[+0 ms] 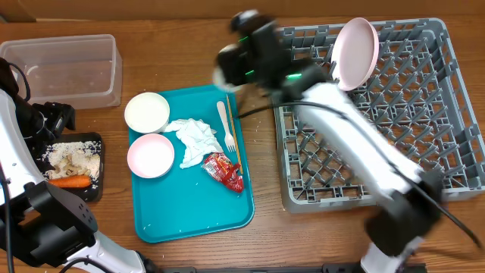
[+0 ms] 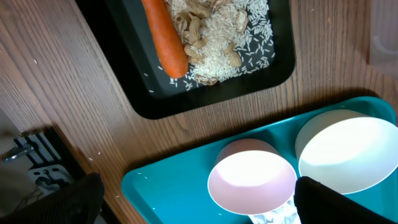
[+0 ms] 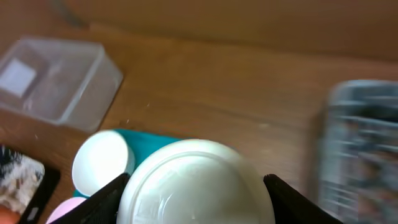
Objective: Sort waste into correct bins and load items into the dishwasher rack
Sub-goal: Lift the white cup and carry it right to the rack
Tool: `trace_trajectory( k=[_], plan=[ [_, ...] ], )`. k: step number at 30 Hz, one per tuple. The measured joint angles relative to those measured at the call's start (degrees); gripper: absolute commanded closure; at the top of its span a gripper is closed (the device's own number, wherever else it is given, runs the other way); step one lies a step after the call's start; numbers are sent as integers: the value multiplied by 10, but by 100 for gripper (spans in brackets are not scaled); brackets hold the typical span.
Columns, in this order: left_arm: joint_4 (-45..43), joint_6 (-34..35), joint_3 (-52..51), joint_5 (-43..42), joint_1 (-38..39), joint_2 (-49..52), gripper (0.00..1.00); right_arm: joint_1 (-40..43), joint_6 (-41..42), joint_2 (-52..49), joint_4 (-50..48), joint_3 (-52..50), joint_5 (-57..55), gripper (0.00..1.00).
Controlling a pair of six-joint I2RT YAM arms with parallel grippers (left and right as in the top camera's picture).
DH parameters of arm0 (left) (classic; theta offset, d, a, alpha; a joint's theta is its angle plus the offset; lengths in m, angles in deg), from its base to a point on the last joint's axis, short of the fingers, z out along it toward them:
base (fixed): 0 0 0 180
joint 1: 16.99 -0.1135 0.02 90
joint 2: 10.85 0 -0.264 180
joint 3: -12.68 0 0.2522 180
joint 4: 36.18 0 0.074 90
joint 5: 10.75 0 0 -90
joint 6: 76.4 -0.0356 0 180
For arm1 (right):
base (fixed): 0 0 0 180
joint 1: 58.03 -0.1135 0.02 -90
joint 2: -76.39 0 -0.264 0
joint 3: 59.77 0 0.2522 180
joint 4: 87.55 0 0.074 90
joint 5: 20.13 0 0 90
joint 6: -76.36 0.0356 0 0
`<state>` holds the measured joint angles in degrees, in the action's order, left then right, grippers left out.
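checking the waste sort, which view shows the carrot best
Left wrist: the carrot lies large and sharp in the black tray beside food scraps, top end cropped. Overhead shows it whole but small. Right wrist does not show it.

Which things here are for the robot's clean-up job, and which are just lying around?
For the job: carrot, food scraps, tissue, red wrapper, clear tub, black tray, white bowl, pink bowl, white cup, pink plate, fork, chopstick, grey rack.

Just lying about: teal tray, wooden table.
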<state>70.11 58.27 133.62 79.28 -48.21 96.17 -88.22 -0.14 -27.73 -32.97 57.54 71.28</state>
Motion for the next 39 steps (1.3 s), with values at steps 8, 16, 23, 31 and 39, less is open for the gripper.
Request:
trace_trajectory(
  k=[8,16,23,31,39],
  plan=[
    [0,0,0,0,0,0,0,157,0,116,133,2,-49,57],
    [0,0,0,0,0,0,0,329,0,115,172,-2,-71,56],
    [0,0,0,0,0,0,0,425,0,81,167,-2,-76,57],
    [0,0,0,0,0,0,0,454,0,-51,166,-3,-77,56],
    [0,0,0,0,0,0,0,451,0,-121,162,-10,-78,48]
  ],
)
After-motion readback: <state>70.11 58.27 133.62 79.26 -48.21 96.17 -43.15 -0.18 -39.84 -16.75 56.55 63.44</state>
